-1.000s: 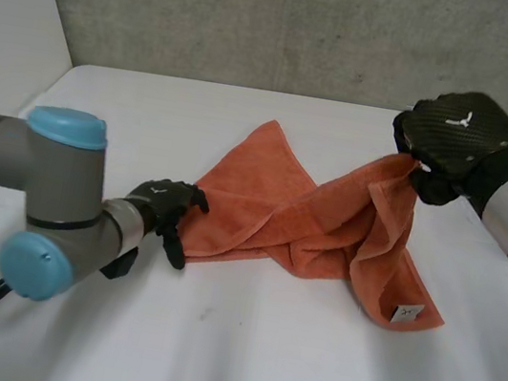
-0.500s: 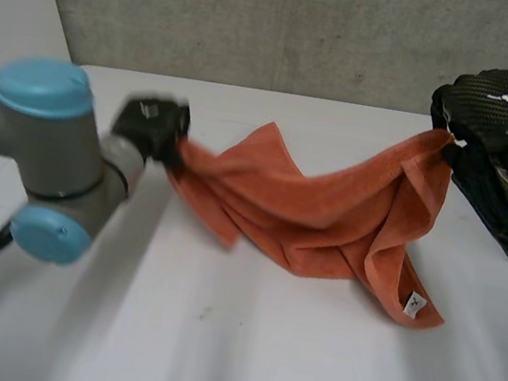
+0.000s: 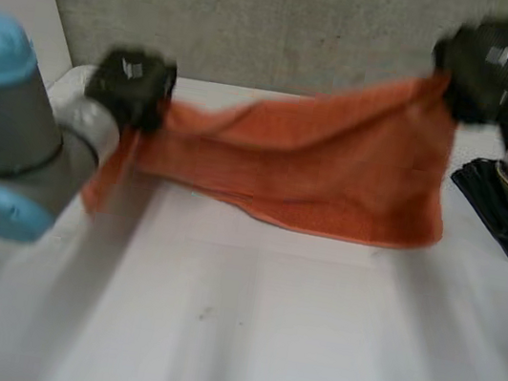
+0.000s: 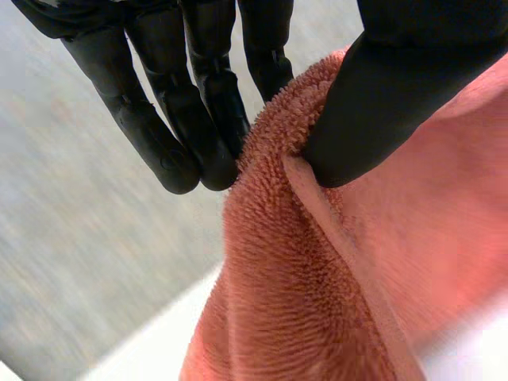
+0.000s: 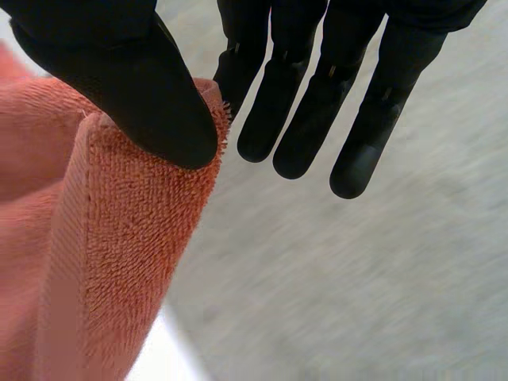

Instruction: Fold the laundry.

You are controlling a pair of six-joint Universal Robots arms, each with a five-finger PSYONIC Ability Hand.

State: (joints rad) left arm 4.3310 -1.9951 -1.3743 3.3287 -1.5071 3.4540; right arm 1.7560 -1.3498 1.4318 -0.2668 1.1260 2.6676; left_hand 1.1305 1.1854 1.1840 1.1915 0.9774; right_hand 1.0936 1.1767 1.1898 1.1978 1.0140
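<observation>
An orange towel (image 3: 314, 176) hangs stretched in the air above the white table (image 3: 242, 324), held at its two upper corners. My left hand (image 3: 132, 84) grips the left corner; in the left wrist view its thumb (image 4: 381, 103) pinches the towel's hem (image 4: 302, 270) against the fingers (image 4: 198, 119). My right hand (image 3: 495, 69) holds the right corner, higher up. The right wrist view shows its thumb (image 5: 135, 87) pressing the towel's edge (image 5: 119, 238) against a finger (image 5: 246, 48). The towel sags between the hands, and its lower edge hangs near the table.
A dark folded item (image 3: 503, 206) lies on the table at the right, beside my right forearm. A grey concrete wall (image 3: 290, 22) stands behind the table. The table's front half is bare.
My left hand closed on the towel's left corner and lifted it. Both hands rose and moved apart, pulling the crumpled towel off the table and spreading it out.
</observation>
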